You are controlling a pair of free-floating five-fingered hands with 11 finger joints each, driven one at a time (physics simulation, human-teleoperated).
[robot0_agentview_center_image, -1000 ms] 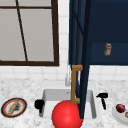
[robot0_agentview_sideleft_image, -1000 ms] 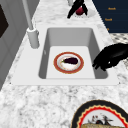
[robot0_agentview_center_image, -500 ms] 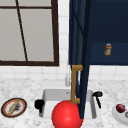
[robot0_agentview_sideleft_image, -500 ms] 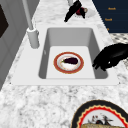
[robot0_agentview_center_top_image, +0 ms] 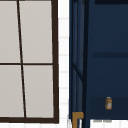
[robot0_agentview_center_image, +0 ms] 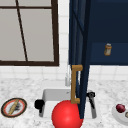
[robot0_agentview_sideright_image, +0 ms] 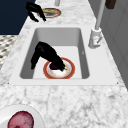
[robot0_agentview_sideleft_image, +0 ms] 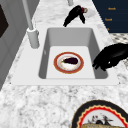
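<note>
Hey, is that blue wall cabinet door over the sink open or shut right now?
Open. The cabinet door stands edge-on toward the front camera, its handle facing out, and a small jar shows on the shelf inside.

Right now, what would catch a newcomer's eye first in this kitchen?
Probably the big red ball at the sink's front edge, before the open navy cabinet door. Next, the red-rimmed plate in the basin, carrying a dark eggplant, with a black robot hand beside it.

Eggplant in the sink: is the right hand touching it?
Apart. The left side view shows the eggplant bare on its plate, with the right hand beyond the far edge of the sink.
</note>
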